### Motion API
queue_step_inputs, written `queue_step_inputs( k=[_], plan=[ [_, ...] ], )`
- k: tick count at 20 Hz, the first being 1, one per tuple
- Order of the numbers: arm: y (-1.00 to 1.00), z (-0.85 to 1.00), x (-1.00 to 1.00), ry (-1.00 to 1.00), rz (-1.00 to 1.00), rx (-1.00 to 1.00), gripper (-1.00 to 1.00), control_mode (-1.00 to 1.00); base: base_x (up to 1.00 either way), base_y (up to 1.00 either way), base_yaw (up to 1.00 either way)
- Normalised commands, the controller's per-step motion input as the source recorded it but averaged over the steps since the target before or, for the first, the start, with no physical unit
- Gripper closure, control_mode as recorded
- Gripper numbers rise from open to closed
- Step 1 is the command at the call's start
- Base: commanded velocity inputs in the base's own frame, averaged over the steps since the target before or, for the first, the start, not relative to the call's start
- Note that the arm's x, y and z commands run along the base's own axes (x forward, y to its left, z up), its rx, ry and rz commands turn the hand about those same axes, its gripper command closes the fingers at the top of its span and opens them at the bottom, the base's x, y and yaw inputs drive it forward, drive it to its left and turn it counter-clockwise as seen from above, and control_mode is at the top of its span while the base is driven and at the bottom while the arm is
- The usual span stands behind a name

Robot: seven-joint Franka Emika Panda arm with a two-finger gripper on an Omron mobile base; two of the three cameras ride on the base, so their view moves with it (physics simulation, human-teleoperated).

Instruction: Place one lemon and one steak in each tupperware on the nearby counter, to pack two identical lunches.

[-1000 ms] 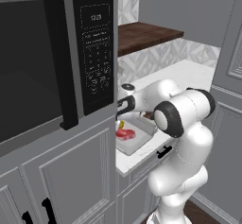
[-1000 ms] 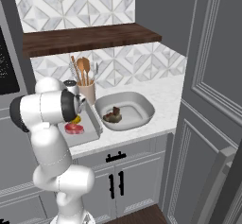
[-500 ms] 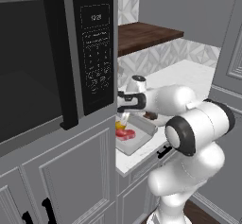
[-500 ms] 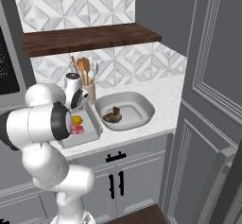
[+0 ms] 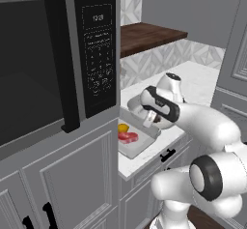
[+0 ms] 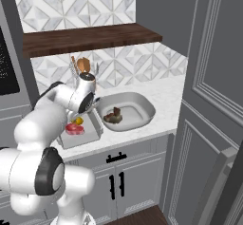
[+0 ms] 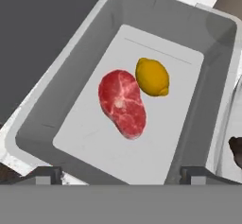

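While the gripper [image 7: 121,173] hangs over the shallow pale grey rectangular tray [image 7: 71,62], its 2 dark finger tips stand wide apart with nothing between them. Directly below it, on the tray floor, lies the bright red-pink flat steak [image 7: 122,102], and just past that, touching its far edge, sits the orange-yellow lemon [image 7: 152,77]. Off to one side of the gripper, right beside the tray, is the deeper rounded-square grey tub [image 6: 142,106], with the darker brownish-red steak [image 6: 113,117] and something small and dull next to it that I can't really make out. Both containers sit on the white marbled counter [image 6: 163,96]. From the left base view you can see the gripper [image 5: 150,120] close above the tray [image 5: 140,147], with the black microwave [image 5: 58,54] on its other side.
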Motion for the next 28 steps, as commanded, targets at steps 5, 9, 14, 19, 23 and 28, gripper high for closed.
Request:
queue_step_inputs(
  k=[5,9,14,19,23,28],
  plan=[
    [-0.39,0.93,-0.21,0.26,-0.06,0.00,-1.00,-1.00,0.00,0.00,0.00],
    [-0.06,0.41,-0.79,0.28,-0.25,0.00,-1.00,-1.00,0.00,0.00,0.00],
    [-0.04,0.03,-1.00,0.02,-0.33,0.00,-1.00,-1.00,0.00,0.00,0.00],
    [-0.23,-0.06,-0.93,-0.32,-0.22,-0.04,-1.00,-1.00,0.00,0.00,0.00],
    [-0.06,0.07,-0.68,-0.09,-0.14,-0.07,-1.00,-1.00,0.00,0.00,0.00],
    [0.05,0.51,-0.76,0.12,-0.16,-0.04,-1.00,-1.00,0.00,0.00,0.00]
  ],
)
